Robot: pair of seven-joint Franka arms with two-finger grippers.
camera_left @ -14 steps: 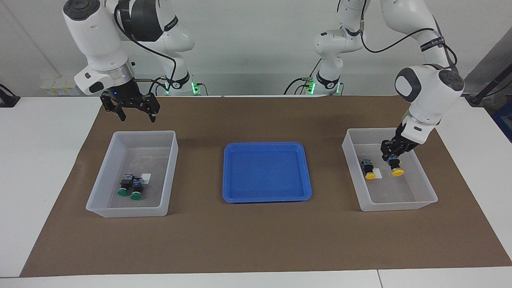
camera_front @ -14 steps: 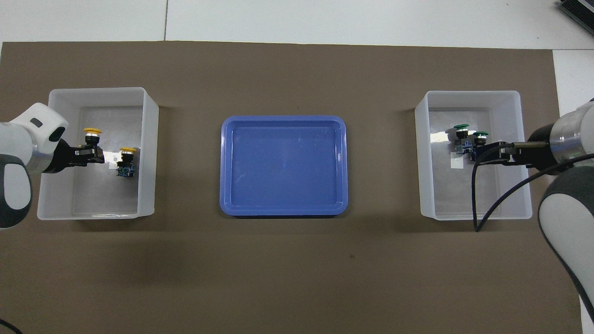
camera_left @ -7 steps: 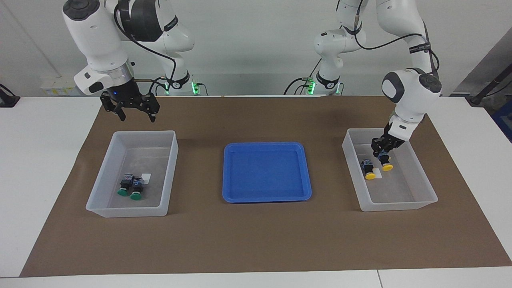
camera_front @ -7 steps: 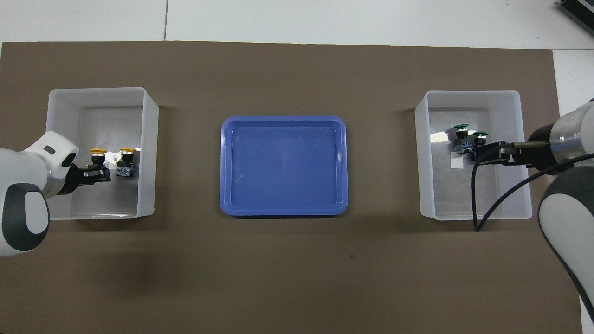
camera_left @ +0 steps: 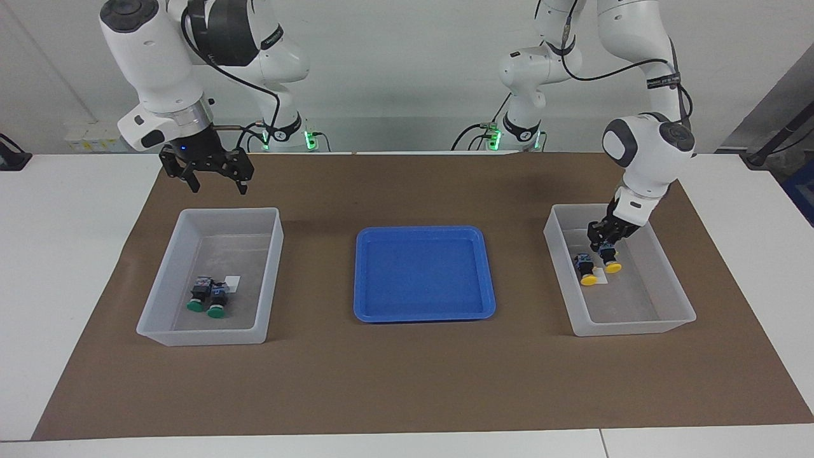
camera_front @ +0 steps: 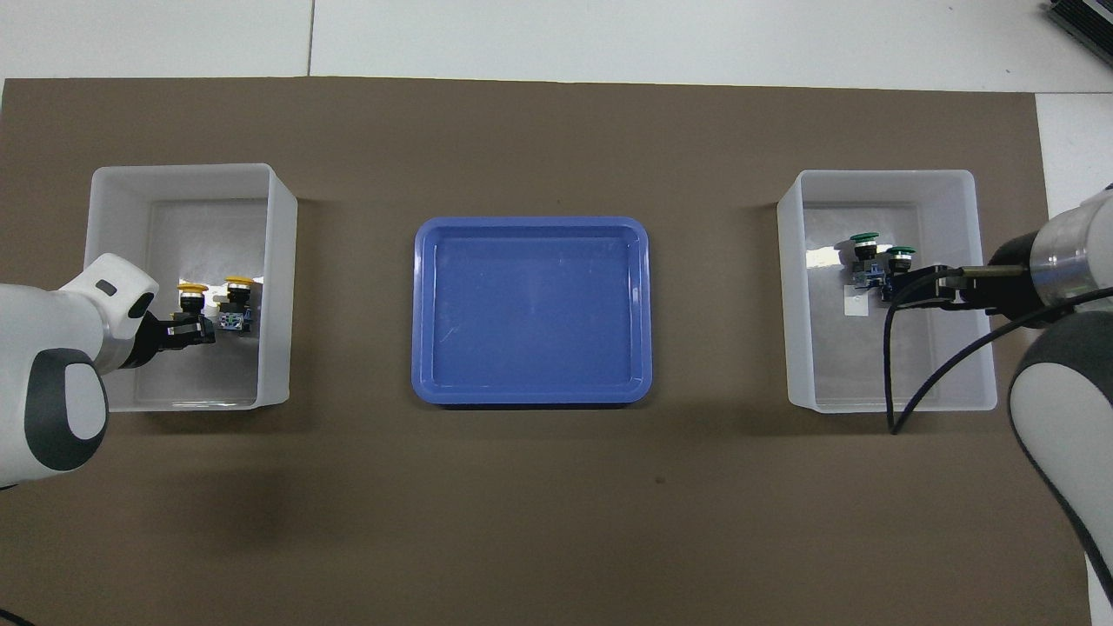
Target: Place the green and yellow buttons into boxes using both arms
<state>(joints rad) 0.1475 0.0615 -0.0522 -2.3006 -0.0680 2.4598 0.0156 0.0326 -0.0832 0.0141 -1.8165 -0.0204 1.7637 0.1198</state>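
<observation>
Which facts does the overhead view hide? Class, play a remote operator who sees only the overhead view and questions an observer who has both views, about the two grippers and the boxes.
Operator: Is the right gripper down among the green buttons?
Observer: No. In the facing view the right gripper hangs high above that box, clear of its rim, and waits.
Operator: And the left gripper, is it up as well?
Observer: No. The left gripper is low inside the other box, below the rim, at the black body of a yellow button.
</observation>
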